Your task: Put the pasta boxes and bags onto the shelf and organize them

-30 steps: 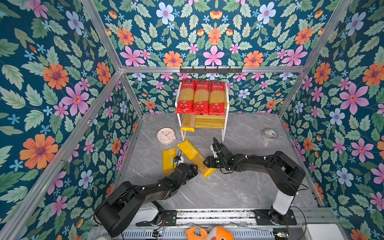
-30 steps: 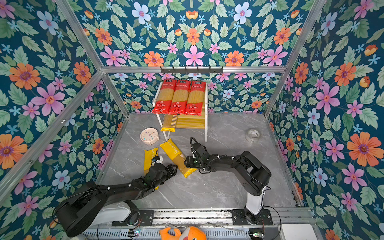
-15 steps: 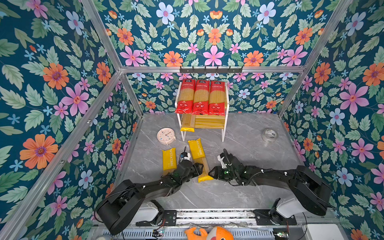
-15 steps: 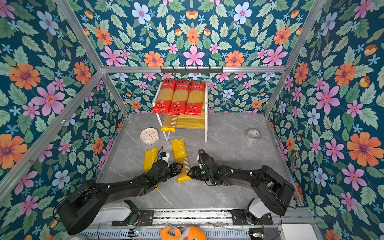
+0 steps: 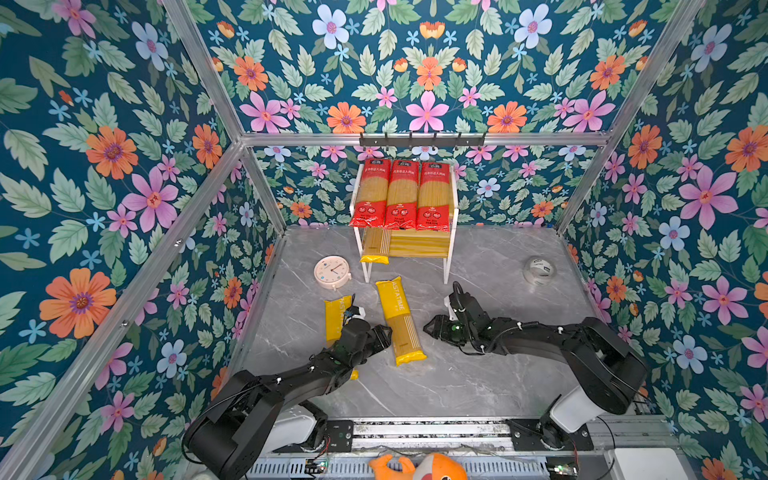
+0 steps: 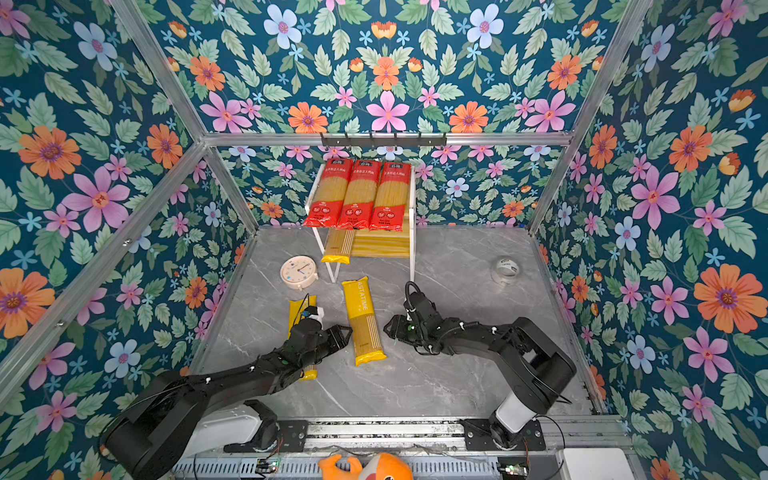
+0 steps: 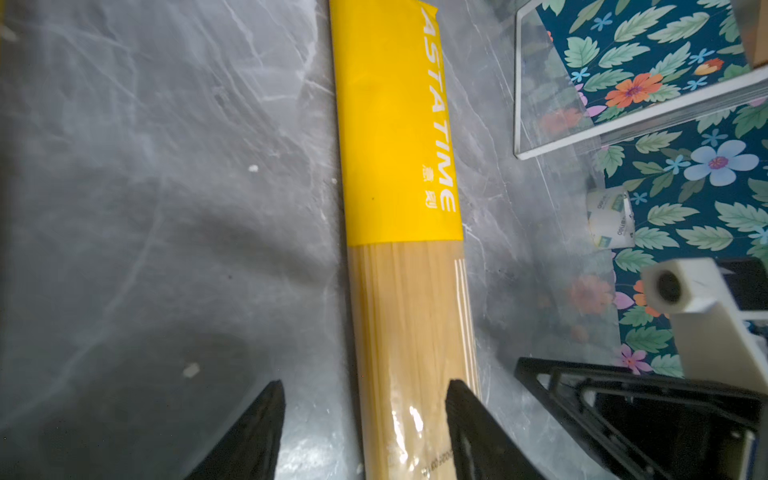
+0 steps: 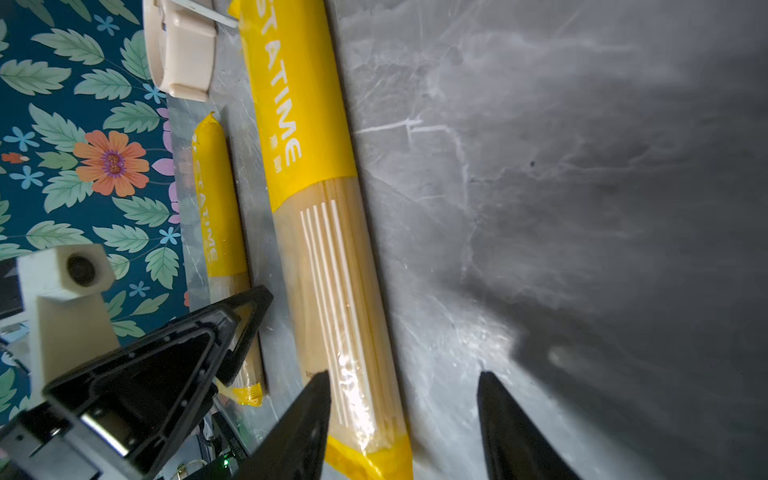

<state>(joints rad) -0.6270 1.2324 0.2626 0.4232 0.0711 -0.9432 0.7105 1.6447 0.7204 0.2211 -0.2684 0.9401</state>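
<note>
fwiw the loose yellow packet lay mid-frame on the table, long axis pointing up toward the shelf, between my 2 empty, jaws-apart grippers, left gripper just beside it, right gripper slightly farther off.

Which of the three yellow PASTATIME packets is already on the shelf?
The yellow packet on the lower shelf board, at its left in both top views, yellow end overhanging the front. The other two lie on the table.
</note>
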